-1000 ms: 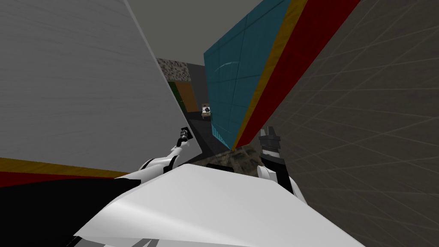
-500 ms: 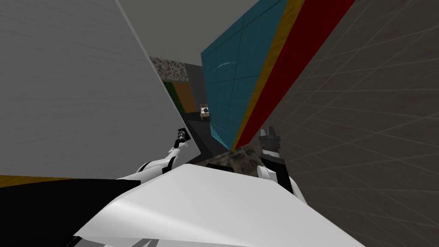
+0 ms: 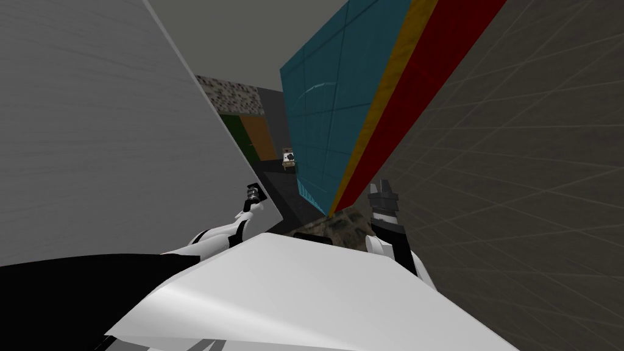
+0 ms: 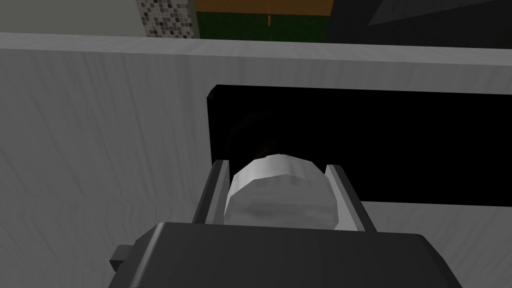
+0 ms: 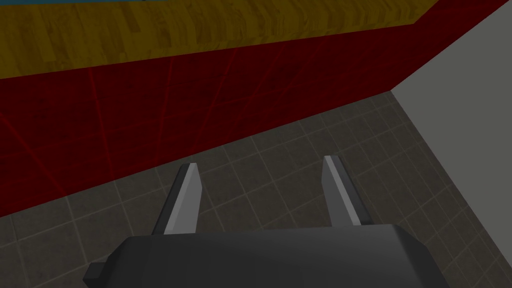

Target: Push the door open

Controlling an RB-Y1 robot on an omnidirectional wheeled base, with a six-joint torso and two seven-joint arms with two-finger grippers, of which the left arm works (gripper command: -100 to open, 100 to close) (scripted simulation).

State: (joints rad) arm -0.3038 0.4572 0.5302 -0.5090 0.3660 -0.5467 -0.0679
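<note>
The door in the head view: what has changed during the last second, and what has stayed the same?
The door has swung further open: its free edge moved left in the head view, and the gap beside it is wider. The left hand, shut on the round knob, went with it. The right hand stayed where it was, open.

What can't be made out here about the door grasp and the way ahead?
The knob base: left wrist view, hidden behind the knob itself against the black plate.
The black plate's far end: cut off by that view's edge.
The left pincer grip: head view, too small.
The small pale object beyond the door: head view, too small to identify.
</note>
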